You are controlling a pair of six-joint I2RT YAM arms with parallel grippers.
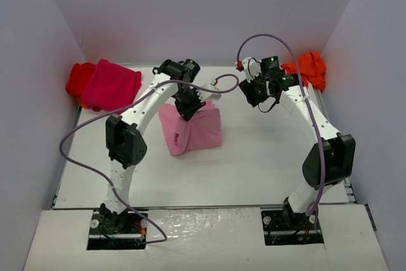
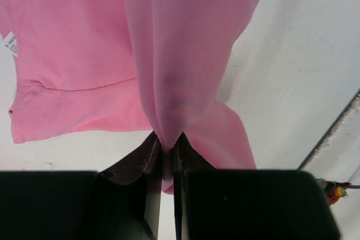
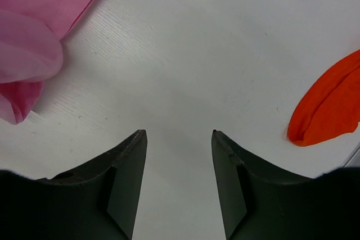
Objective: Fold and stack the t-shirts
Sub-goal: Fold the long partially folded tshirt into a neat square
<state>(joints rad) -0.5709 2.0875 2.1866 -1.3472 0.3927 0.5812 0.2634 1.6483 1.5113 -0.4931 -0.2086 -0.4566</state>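
Matt cloth, smooth white table [image 3: 197,37]
The pink shirt [image 2: 73,54] is soft, fine-knit and matt, with a stitched hem; the table beside it shows faint grain lines; the orange shirt [image 3: 329,105] is matt too; the right fingers [image 3: 126,184] look like matt black plastic

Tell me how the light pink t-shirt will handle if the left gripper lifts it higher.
Likely floppy: the light pink t-shirt bunches into a narrow pleat where the left gripper pinches it. Probably light, since a small pinch raises a fold. It will probably drape and drag rather than hold shape.
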